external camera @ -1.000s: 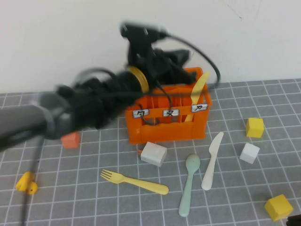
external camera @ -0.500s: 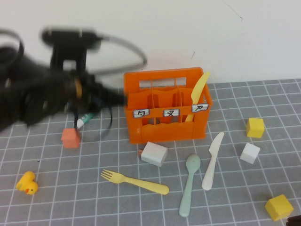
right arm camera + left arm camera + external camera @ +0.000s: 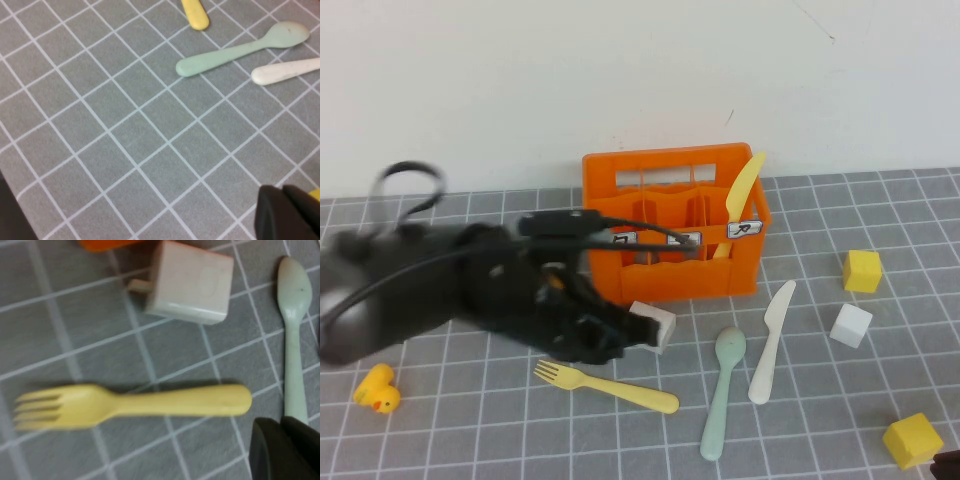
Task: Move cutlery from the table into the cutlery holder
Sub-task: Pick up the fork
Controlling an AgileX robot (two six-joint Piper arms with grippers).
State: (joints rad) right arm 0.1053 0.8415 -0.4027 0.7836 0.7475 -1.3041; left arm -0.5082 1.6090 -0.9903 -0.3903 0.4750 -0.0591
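Duck toy (image 3: 375, 389): yellow, lower left of the high view, on the table (image 3: 470, 440), clear of the arm.
Left arm: dark and blurred, reaching from the left edge toward centre, low over the tiles.
Left gripper (image 3: 620, 335): clenched, nothing between its fingers; just above the fork's tine end, in front of the crate's left corner.
Pale yellow fork (image 3: 605, 386): flat on the table, lower centre, tines toward the left, handle toward the right; free of any grip. The left wrist view shows it whole (image 3: 132, 402).
Cutlery holder (image 3: 672, 237): orange crate, centre, upright against the wall, three labels on its front.
Pale yellow knife (image 3: 742, 195): standing tilted in the crate's right-hand compartment, blade up.
White block (image 3: 653, 322): just in front of the crate, partly behind the left gripper.
Mint-green spoon (image 3: 722, 390): flat, right of the fork handle, bowl toward the crate.
Cream-white knife (image 3: 771, 341): flat, just right of the spoon, roughly parallel to it.
White cube (image 3: 851, 325): right of the knife.
Yellow cubes: one right of the crate (image 3: 861, 270), one lower right (image 3: 911, 440).
Right gripper (image 3: 287, 212): clenched and empty, at the lower right corner of the high view, near the lower yellow cube.
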